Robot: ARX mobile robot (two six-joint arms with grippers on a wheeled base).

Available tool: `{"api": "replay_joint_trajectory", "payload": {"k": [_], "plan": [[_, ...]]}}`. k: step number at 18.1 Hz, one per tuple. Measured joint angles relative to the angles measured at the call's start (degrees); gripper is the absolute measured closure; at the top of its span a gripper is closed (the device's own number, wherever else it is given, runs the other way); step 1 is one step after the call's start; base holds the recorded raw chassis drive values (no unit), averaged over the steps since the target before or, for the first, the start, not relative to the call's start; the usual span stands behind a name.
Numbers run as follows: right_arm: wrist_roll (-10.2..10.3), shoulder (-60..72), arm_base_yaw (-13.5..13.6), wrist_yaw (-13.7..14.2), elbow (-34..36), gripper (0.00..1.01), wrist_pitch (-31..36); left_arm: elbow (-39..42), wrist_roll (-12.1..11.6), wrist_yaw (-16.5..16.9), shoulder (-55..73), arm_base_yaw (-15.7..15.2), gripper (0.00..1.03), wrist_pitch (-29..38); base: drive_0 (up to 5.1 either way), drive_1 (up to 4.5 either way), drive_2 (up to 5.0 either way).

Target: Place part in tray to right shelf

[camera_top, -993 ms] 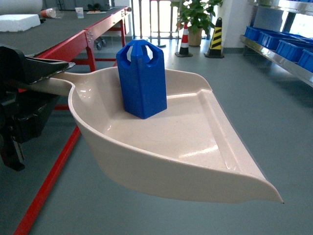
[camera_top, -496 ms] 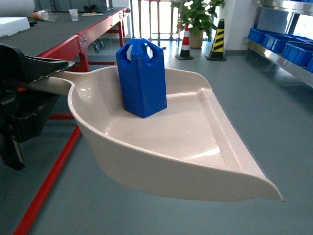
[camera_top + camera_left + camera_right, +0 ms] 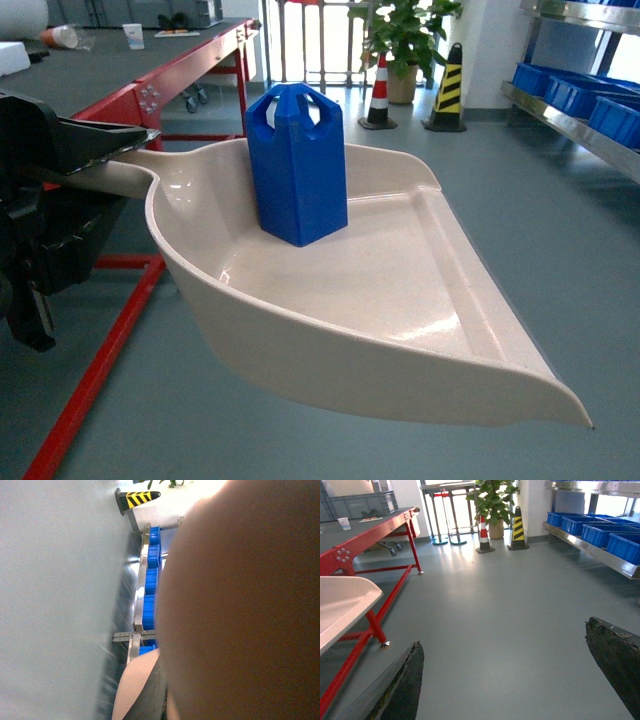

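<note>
Gripping the long handle of the beige glossy dustpan-shaped plastic tray (image 3: pixel 400 300) at the far left of the head view, the black left gripper (image 3: pixel 60 150) with its jaws pinched on that handle. Out to the right of that gripper, the tray's wide scoop held above the grey floor (image 3: pixel 560 230), lip pointing lower right. Standing upright inside the scoop, near the handle end and close beside the gripper, the tall bright-blue square-sided plastic part (image 3: pixel 297 165) with arched openings in its tapered top. Far off to the gripper's right, the stainless-steel right shelf (image 3: pixel 565 115) carrying large blue plastic crates (image 3: pixel 560 90), well apart from the tray. Behind the gripper, a red-framed workbench (image 3: pixel 150 95); beyond the part, a red-and-white cone (image 3: pixel 378 90), a black-and-yellow cone (image 3: pixel 448 85) and a potted green plant (image 3: pixel 400 35). From the left wrist, mostly a blurred dark-beige underside of the tray (image 3: pixel 240 605) filling the view, with the steel shelf (image 3: pixel 140 605) and its blue crates (image 3: pixel 150 585) past the edge; part of a dark finger visible at the bottom. From the right wrist, the right gripper (image 3: pixel 510 680) spread wide over bare floor, clasping nothing, one dark finger (image 3: pixel 402 685) at lower left, the other at lower right; left of it the tray's rim (image 3: pixel 345 605), far to its right the shelf (image 3: pixel 590 547).
</note>
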State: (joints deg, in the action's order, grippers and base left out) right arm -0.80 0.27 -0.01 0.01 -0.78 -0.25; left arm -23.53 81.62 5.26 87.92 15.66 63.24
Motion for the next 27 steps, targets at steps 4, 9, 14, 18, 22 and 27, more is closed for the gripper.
{"api": "replay_joint_trajectory", "payload": {"k": [4,9,14,18,22,27], "plan": [[0.0,0.0,0.0,0.0,0.0,0.03,0.0,0.0,0.0,-0.3,0.0,0.0,0.88,0.2,0.0,4.28,-4.2],[0.0,0.0,0.0,0.0,0.0,0.03,0.0,0.0,0.0,-0.1,0.0,0.0,0.88,0.2,0.0,4.23,-4.3],[0.0,0.0,0.0,0.0,0.0,0.03,0.0,0.0,0.0,-0.2,0.0,0.0,0.88,0.1,0.0,4.27,-4.2],[0.0,0.0,0.0,0.0,0.0,0.03,0.0,0.0,0.0,-0.2,0.0,0.0,0.88,0.1,0.2,4.43,-4.1],[0.0,0.0,0.0,0.0,0.0,0.03,0.2,0.1,0.0,-0.1,0.0,0.0,0.88,0.0,0.1,4.43,-4.1],[0.0,0.0,0.0,0.0,0.0,0.03,0.0,0.1,0.0,-0.2,0.0,0.0,0.88,0.1,0.1,4.36,-4.2]]}}
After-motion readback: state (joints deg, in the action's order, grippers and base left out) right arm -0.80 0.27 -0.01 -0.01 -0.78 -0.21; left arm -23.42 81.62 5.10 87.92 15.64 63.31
